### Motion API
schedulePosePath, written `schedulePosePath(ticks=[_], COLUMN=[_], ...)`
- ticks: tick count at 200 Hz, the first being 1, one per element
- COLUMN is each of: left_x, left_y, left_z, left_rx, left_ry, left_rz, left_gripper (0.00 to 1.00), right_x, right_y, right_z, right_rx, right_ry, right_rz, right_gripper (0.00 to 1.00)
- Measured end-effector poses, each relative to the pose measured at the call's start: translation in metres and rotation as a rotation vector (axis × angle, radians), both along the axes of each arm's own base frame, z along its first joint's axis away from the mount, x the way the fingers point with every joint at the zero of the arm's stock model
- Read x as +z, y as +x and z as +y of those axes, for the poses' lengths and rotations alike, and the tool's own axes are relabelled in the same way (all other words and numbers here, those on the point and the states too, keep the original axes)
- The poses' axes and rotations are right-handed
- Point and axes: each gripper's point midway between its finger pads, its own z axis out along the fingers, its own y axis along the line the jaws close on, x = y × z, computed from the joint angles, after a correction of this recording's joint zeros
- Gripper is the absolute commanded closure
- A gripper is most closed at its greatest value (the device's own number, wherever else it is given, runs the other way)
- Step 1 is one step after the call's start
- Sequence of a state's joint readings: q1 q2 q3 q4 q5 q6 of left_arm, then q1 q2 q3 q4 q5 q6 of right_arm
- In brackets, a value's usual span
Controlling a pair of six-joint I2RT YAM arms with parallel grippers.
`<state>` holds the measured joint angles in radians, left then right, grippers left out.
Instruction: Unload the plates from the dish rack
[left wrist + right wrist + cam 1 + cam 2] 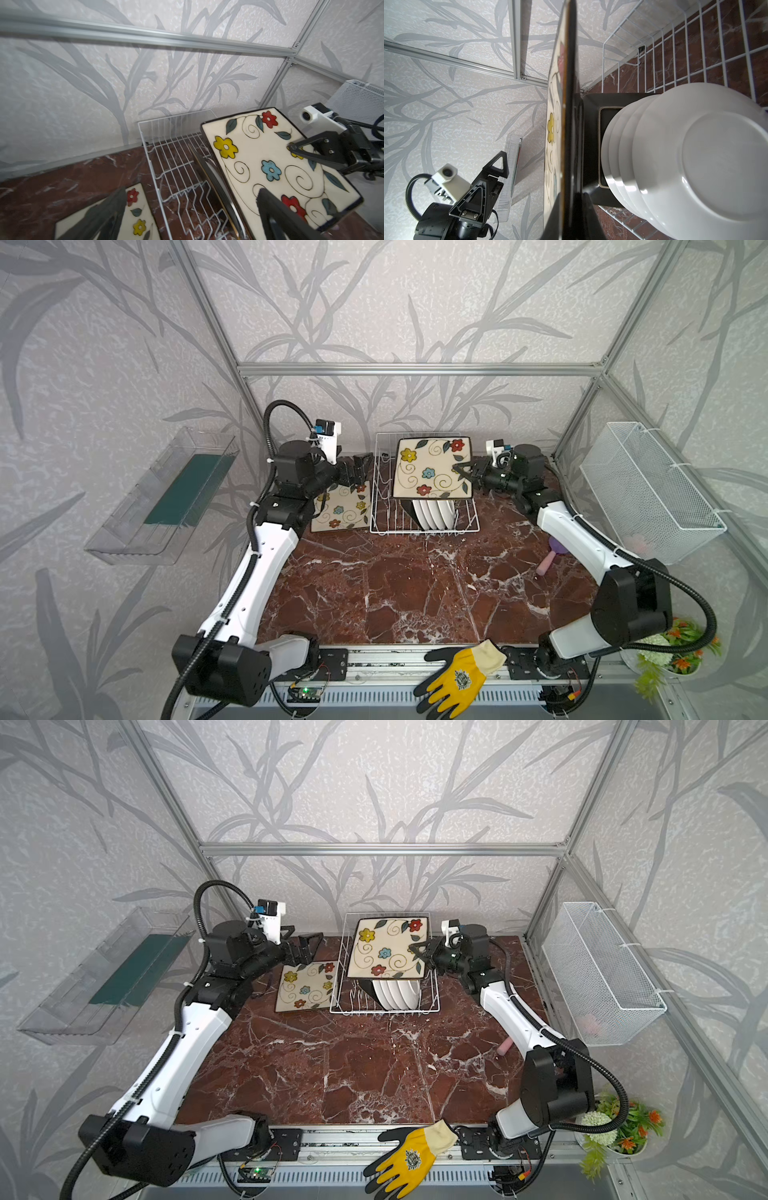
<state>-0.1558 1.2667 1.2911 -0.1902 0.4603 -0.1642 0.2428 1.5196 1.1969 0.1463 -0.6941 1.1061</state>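
Cream square plate (432, 468) (flowered), white wire rack (384, 506)

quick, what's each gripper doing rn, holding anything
Left gripper: open, holding nothing.
Right gripper: shut on the square flowered plate, held over the dish rack.

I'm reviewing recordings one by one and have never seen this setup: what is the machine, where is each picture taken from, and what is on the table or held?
This is a two-armed robot at a marble table. Two pictures look down from one overhead camera pair; the others come from wrist cameras. A wire dish rack at the back holds four round white plates and a black-backed square plate. The jaws of the right arm are shut on a flowered square plate lifted over the rack. A second flowered plate lies flat beside the rack, by the open jaws of the left arm.
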Motion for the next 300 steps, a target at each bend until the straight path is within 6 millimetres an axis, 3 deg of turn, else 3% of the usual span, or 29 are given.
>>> schedulePosePath(ticks=[26, 63, 119, 167, 218, 300], left_x=[-0.029, -0.051, -0.066, -0.064, -0.053, -0.062], left_y=[0.002, 0.000, 0.001, 0.000, -0.005, -0.015], left_z=[-0.018, -0.036, -0.062, -0.085, -0.105, -0.121], left_rx=[-0.085, -0.171, -0.261, -0.365, -0.447, -0.515], left_ry=[-0.078, -0.159, -0.259, -0.334, -0.339, -0.346], left_rz=[0.150, 0.286, 0.415, 0.461, 0.465, 0.521], left_gripper=[0.01, 0.01, 0.01, 0.05, 0.22, 0.59], right_x=[0.004, 0.008, 0.017, 0.018, 0.020, 0.025], right_y=[0.000, -0.001, -0.003, -0.006, -0.013, -0.021], right_z=[0.001, 0.003, 0.006, 0.010, 0.019, 0.028], right_rx=[0.007, 0.022, 0.047, 0.066, 0.105, 0.156], right_ry=[0.007, 0.023, 0.046, 0.043, 0.046, 0.043], right_rz=[-0.022, -0.050, -0.086, -0.098, -0.113, -0.199], right_gripper=[1.00, 1.00, 1.00, 1.00, 1.00, 1.00])
